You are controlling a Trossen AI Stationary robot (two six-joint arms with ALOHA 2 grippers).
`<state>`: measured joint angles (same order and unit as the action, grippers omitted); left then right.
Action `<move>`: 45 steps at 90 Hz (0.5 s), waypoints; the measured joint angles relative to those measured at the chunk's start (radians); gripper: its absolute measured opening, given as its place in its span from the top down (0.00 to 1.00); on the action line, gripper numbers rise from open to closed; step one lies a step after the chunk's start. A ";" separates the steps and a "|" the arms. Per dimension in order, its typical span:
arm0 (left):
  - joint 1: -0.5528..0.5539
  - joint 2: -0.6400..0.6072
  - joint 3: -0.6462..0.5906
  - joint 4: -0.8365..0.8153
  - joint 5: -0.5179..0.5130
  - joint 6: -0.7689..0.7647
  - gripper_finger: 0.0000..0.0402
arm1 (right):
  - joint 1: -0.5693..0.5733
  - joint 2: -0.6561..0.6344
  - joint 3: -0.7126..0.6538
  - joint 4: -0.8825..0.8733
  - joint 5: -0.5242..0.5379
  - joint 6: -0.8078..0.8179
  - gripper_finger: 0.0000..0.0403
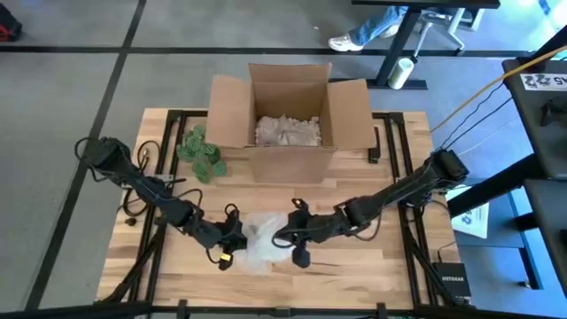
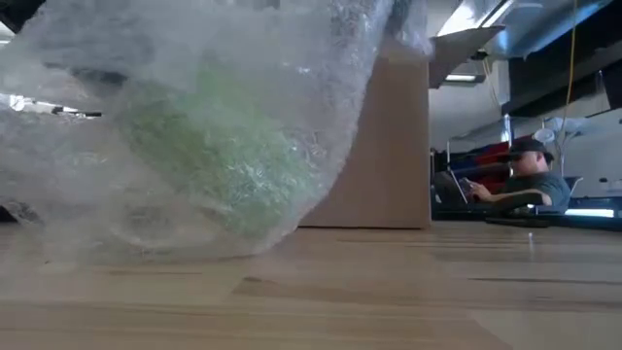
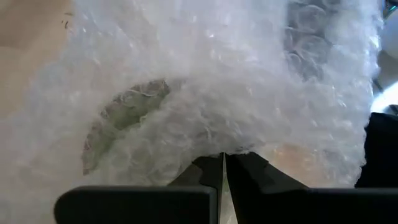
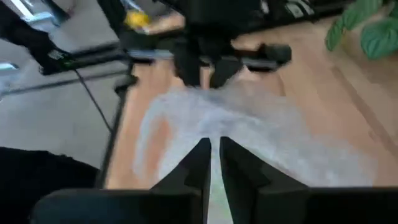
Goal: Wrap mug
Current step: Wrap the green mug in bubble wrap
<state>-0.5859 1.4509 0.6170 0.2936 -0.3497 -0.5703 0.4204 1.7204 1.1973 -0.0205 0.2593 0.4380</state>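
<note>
Bubble wrap fills the low view right in front of us, with the green mug showing dimly through it, resting on the near-centre of the wooden table. We judge the wrap soft, light and slippery, likely to spring open if released, while the mug inside is hard, heavier and breakable; we would take hold at the film's loose edges and never squeeze the mug's wall. Our left gripper has its fingers together, pinching the wrap's edge; our right gripper has its fingers slightly apart over the wrap on the opposite side. Behind the bundle stands an open cardboard box with paper filling, a green plant sprig beside it. Beyond the table a person sits at a desk.
</note>
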 joint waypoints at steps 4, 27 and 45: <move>0.004 0.000 0.000 0.000 0.000 0.001 1.00 | -0.007 0.017 0.000 0.023 -0.012 0.001 0.95; 0.020 0.000 0.054 0.010 0.014 0.081 1.00 | -0.044 0.036 0.000 0.075 -0.095 0.002 0.95; 0.034 -0.001 0.122 0.001 0.062 0.171 1.00 | -0.043 0.035 0.000 0.049 -0.095 0.001 0.95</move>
<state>-0.5519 1.4498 0.7386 0.2951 -0.2879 -0.3992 0.3775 1.7557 1.1969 0.0286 0.1646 0.4393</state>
